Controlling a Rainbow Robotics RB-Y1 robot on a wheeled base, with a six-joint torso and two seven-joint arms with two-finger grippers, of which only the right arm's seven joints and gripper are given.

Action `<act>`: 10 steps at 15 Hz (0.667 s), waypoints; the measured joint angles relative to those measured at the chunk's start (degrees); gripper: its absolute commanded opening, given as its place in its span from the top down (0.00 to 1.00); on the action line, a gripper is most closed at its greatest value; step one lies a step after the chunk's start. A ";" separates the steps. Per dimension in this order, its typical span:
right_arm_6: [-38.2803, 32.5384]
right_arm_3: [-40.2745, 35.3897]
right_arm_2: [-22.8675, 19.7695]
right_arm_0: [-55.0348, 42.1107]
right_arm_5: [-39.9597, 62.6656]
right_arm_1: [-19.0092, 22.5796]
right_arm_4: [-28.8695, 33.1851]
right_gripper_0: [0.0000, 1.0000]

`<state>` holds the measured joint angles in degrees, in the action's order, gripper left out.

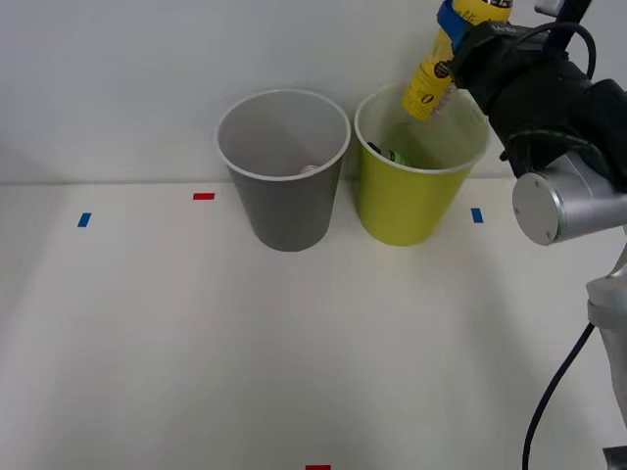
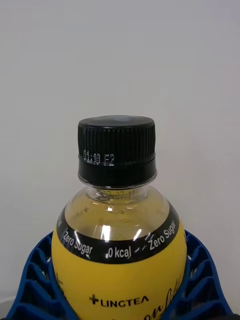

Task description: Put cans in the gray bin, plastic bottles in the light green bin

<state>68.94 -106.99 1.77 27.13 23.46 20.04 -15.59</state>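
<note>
I hold the plastic bottle [image 1: 428, 90] tilted in my right gripper [image 1: 460, 44], its lower end hanging just above the far rim of the light green bin [image 1: 407, 201]. Inside that bin a dark green item [image 1: 392, 155] lies against the wall. The gray bin [image 1: 284, 196] stands just beside the light green bin, on its left. A blue tape mark [image 1: 477, 215] sits near the light green bin's right.

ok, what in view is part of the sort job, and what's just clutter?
Job:
- yellow bottle, gripped in the right gripper, tilted over the light green bin
- gray bin
- dark item already inside the green bin, unclear what

Lying about:
- red and blue tape marks on the table
</note>
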 measured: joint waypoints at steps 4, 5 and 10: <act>0.70 4.85 1.42 3.15 -0.05 0.72 0.22 1.00; 0.75 5.55 1.69 3.44 -0.07 0.45 0.51 1.00; 0.62 10.08 2.28 4.44 -4.53 -1.38 5.95 0.00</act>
<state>69.56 -96.90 4.05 31.56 18.93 18.66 -9.65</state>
